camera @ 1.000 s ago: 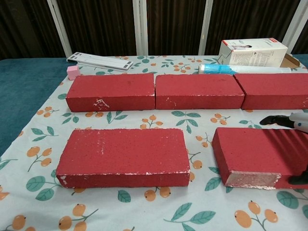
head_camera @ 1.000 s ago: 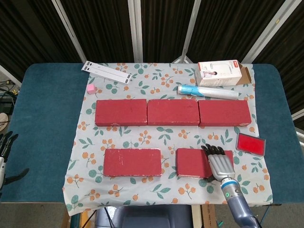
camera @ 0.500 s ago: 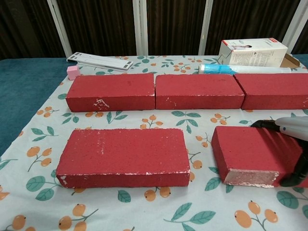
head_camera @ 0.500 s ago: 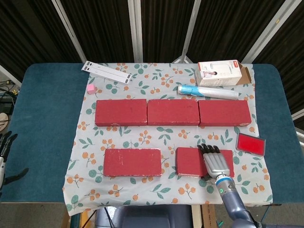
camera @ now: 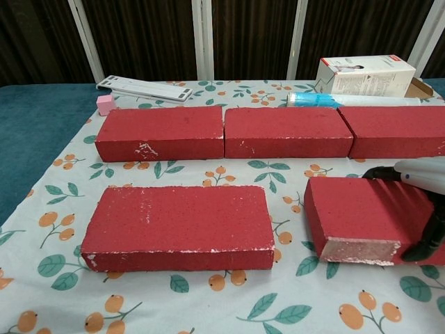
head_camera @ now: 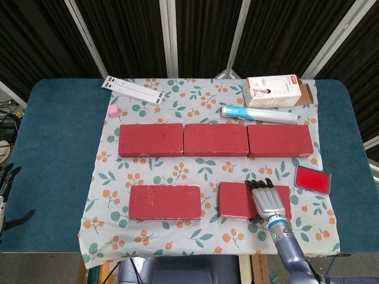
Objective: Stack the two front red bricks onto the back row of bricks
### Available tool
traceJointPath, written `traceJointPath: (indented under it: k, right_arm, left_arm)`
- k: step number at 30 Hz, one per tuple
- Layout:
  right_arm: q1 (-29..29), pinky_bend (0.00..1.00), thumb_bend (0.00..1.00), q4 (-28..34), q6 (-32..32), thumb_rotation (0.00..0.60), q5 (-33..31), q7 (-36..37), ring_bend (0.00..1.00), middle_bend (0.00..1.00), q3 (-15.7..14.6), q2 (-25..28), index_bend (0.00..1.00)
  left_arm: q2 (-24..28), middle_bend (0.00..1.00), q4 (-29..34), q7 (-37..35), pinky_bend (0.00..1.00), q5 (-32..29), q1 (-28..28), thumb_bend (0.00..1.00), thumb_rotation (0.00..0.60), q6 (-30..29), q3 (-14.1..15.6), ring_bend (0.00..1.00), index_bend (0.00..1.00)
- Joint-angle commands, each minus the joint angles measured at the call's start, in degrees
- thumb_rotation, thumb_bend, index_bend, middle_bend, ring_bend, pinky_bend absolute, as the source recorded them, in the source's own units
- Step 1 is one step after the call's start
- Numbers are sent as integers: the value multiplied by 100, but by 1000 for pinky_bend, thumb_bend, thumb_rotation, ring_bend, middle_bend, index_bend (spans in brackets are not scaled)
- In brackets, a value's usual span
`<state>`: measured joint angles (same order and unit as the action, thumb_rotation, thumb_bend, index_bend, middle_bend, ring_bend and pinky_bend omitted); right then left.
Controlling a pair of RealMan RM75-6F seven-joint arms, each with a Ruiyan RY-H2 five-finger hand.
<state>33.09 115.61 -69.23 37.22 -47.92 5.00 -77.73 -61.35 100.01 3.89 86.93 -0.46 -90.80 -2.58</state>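
Observation:
Three red bricks form the back row: left [head_camera: 151, 139], middle [head_camera: 215, 139] and right [head_camera: 279, 141]. In front lie the front left red brick [head_camera: 165, 202] [camera: 179, 226] and the front right red brick [head_camera: 237, 200] [camera: 361, 216]. My right hand [head_camera: 267, 200] [camera: 423, 202] grips the right part of the front right brick, fingers [camera: 379, 172] over its far edge and thumb against its near face. My left hand [head_camera: 6, 198] hangs off the table's left edge, fingers apart, holding nothing.
On the floral cloth [head_camera: 177, 171] sit a flat red case [head_camera: 312, 178] right of the held brick, a white box [head_camera: 273, 90], a blue-and-white tube [head_camera: 258, 113], a white strip [head_camera: 132, 89] and a small pink cube [head_camera: 113, 110] behind the back row.
My right hand slid further over the front right brick and its thumb closed on the near face. The brick shifted slightly left. The left hand stayed put.

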Motion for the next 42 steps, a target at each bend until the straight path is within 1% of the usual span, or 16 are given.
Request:
traceJointPath:
  k: [1, 5, 9, 14, 17, 19, 23, 28, 29, 35, 36, 41, 42]
  right_arm:
    - [72, 0, 68, 176, -81, 600, 5, -53, 159, 345, 92, 169, 369]
    - [236, 0, 68, 485, -136, 600, -114, -161, 159, 345, 310, 577, 369]
    - [481, 0, 68, 745, 65, 600, -463, -210, 159, 345, 614, 1097, 369]
    - [955, 0, 68, 739, 786, 600, -1188, -130, 159, 345, 1079, 1834, 369]
    - [1252, 0, 68, 488, 1384, 600, -1559, 29, 159, 345, 1307, 2135, 369]
    - [1467, 0, 68, 171, 1740, 600, -1717, 80, 159, 345, 1390, 2216, 369]
    - [1886, 0, 68, -426, 2357, 600, -2050, 42, 159, 345, 1341, 2191, 369]
    - [2542, 0, 68, -1388, 3232, 600, -2644, 85, 159, 345, 1166, 1895, 369]
    - [2607, 0, 68, -1493, 3302, 600, -2695, 93, 159, 345, 1145, 1851, 369]
    - [3286, 0, 68, -2694, 3970, 600, -3144, 212, 158, 345, 832, 1327, 369]
    - [3330, 0, 68, -2787, 4017, 600, -3182, 230, 159, 345, 798, 1283, 369]
    - [3665, 0, 69, -3634, 4397, 600, -3471, 472, 159, 345, 474, 851, 369]
    - [3689, 0, 69, -3711, 4415, 600, -3482, 498, 159, 345, 447, 808, 369]
  left_arm:
    - [0, 36, -5, -1, 145, -10, -3, 0, 600, 11, -2, 0, 106]
    - [-10, 36, -14, 22, 145, -25, -10, 0, 600, 22, -8, 0, 106]
    - [-26, 36, -33, 55, 145, -87, -24, 0, 600, 53, -31, 0, 107]
    - [-70, 36, -44, 163, 145, -199, -51, 0, 600, 97, -78, 0, 107]
    - [-105, 36, -41, 269, 145, -292, -63, 0, 600, 125, -109, 0, 107]
    - [-137, 36, -38, 370, 145, -371, -75, 0, 600, 150, -133, 0, 107]
    - [-210, 36, -9, 577, 145, -483, -94, 0, 600, 172, -169, 0, 108]
    - [-312, 33, 37, 859, 145, -563, -132, 0, 600, 236, -166, 0, 108]
    - [-320, 33, 44, 879, 145, -573, -137, 0, 600, 246, -167, 0, 108]
    - [-433, 33, 74, 1135, 145, -685, -157, 0, 600, 197, -236, 0, 110]
    - [-442, 33, 77, 1149, 145, -682, -158, 0, 600, 193, -235, 0, 110]
    - [-470, 32, 104, 1208, 145, -643, -139, 0, 600, 139, -215, 0, 112]
    - [-471, 32, 105, 1213, 145, -641, -133, 0, 600, 126, -216, 0, 112]
